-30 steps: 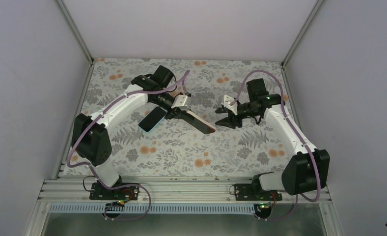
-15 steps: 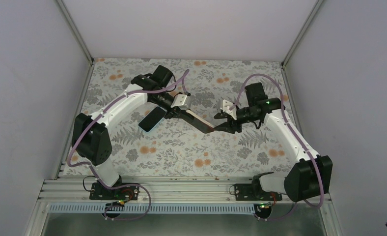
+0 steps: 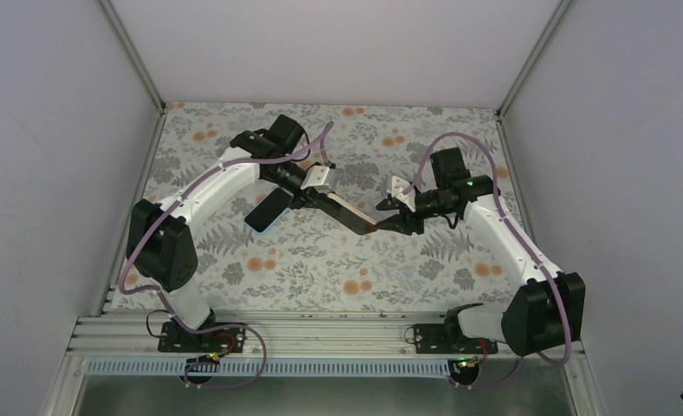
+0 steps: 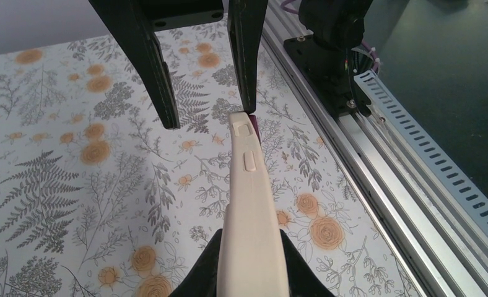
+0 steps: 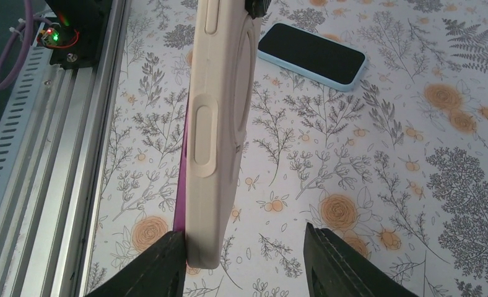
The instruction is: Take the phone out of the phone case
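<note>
A beige phone case [image 3: 348,212] with a purple phone [image 5: 181,204] in it is held edge-up above the table. My left gripper [image 3: 321,192] is shut on one end of the case [image 4: 251,210]. My right gripper [image 3: 388,218] is open and straddles the other end. In the right wrist view the case [image 5: 220,124] stands between the fingers of the right gripper [image 5: 244,260]. The left finger touches the phone's side, and the right finger [image 5: 334,260] stands well apart. In the left wrist view the right gripper's fingers [image 4: 155,68] flank the case's tip.
A second phone with a black screen in a light blue case [image 3: 269,211] lies flat on the floral mat under the left arm; it also shows in the right wrist view [image 5: 313,55]. The aluminium rail [image 4: 378,161] runs along the table's near edge.
My right gripper has moved left to the free end of the case and now straddles it. The left gripper has kept its hold on the case with little movement.
</note>
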`<state>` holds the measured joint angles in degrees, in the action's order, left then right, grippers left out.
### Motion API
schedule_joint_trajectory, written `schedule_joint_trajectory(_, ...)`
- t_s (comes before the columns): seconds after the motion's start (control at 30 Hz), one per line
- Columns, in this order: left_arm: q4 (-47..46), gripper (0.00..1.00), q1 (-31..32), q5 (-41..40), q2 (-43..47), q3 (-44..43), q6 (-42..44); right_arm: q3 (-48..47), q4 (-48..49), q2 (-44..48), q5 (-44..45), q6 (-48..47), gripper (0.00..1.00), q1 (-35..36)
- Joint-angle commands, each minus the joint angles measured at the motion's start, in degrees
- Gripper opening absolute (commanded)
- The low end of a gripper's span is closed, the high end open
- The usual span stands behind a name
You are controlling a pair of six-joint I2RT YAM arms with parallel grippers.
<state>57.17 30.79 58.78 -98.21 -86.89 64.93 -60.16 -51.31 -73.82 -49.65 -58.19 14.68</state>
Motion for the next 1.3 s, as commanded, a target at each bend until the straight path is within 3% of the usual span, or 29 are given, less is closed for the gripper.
schedule_joint_trajectory(0.0,0.78,0.02,0.03,7.17,1.02,-3.44,1.06,1.41,3.12,-0.02,1.17,0.99,0.49,0.47)
schedule_joint_trajectory(0.4,12.75,0.02,-0.03,15.82,-3.23,-9.71,8.47,4.21,15.38,1.32,8.52,5.78,0.47,0.37)
schedule_joint_trajectory(0.7,18.01,0.02,0.15,19.70,-4.73,-11.48,12.32,-0.20,17.11,-3.22,7.45,7.38,0.47,1.23)
schedule_joint_trajectory(0.8,17.64,0.02,0.60,20.11,-5.10,-11.53,11.82,-2.56,15.40,-5.30,7.66,7.36,0.48,3.35)
schedule_joint_trajectory(1.07,20.24,0.02,2.17,21.46,-7.20,-13.80,13.68,-6.19,22.46,-7.82,11.47,16.63,0.51,9.16)
schedule_joint_trajectory(1.27,20.12,0.02,2.01,21.69,-7.31,-13.18,14.09,-9.94,25.90,-8.88,4.39,21.34,0.54,9.47)
